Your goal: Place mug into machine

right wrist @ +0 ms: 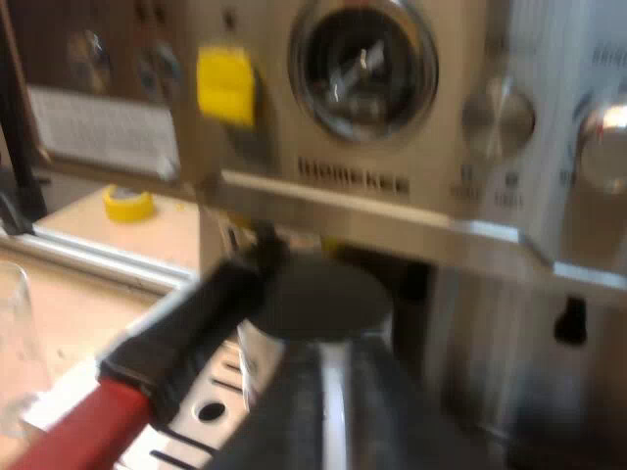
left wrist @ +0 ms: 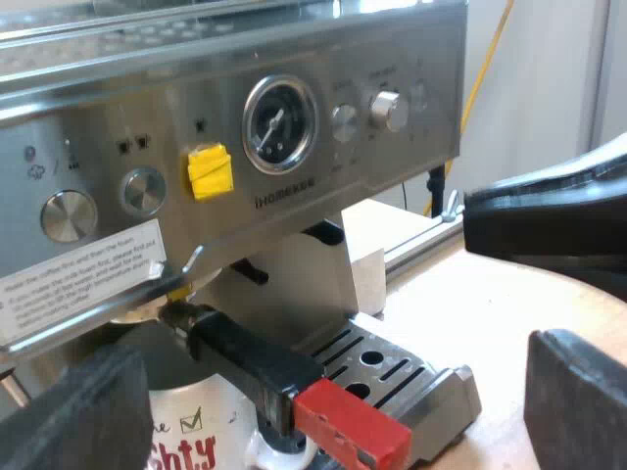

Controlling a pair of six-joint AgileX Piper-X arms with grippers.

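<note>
One espresso machine (left wrist: 323, 59) is showing one round gauge (left wrist: 280, 124) and one yellow tag (left wrist: 209, 172), with one holder (left wrist: 250, 357) hanging at its front. One mug (left wrist: 196, 436) is sitting on the one drip tray (left wrist: 392, 367). One measuring glass (right wrist: 18, 333) is standing near the edge of the table (right wrist: 88, 299), with one yellow tape roll (right wrist: 128, 204) lying beyond it.

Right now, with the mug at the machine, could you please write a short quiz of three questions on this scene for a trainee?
1. True or false: the holder's handle with the red end is locked into the front of the espresso machine.
2. Where is the mug? A) on top of the machine; B) under the locked holder; C) tipped on its side, away from the machine.
3. Fill in: the left gripper is ____ and holds nothing.

Key: 1 true; 2 B; 3 open.
</note>
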